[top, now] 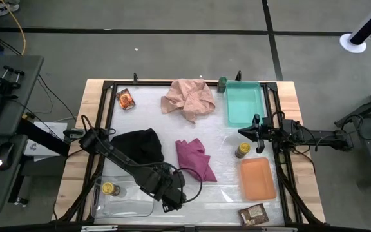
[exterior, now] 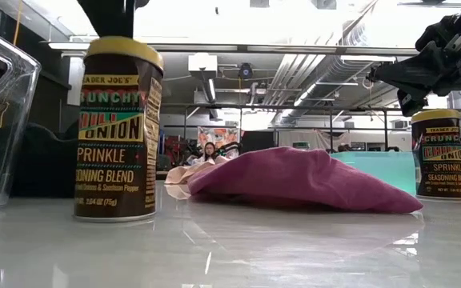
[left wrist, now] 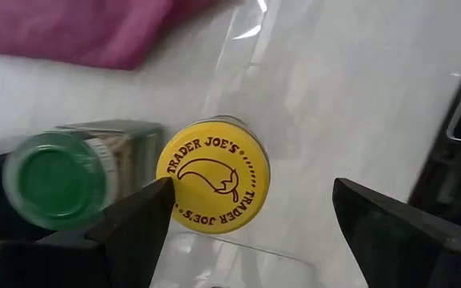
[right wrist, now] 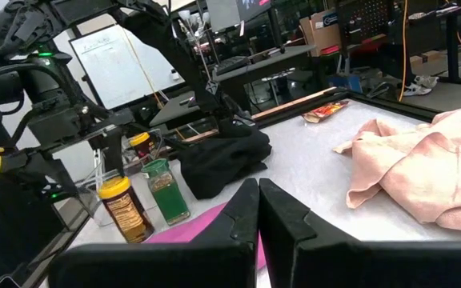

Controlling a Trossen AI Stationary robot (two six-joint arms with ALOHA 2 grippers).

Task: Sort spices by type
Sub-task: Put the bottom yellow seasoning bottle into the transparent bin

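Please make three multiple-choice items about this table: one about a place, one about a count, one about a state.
1. Which cloth lies nearest the teal tray?
A. black
B. magenta
C. pink

2. How many flat packets does the high view show?
A. two
B. one
C. four

3. How do the left gripper's jaws stand?
A. shut on a cloth
B. open above a yellow-lidded jar
C. shut on a green jar

Answers:
1 C: the pink cloth lies just beside the teal tray, at the table's far edge.
2 A: one packet lies at the far left, another packet at the near right.
3 B: in the left wrist view, the left gripper has its jaws wide apart, with the yellow-lidded jar below them.
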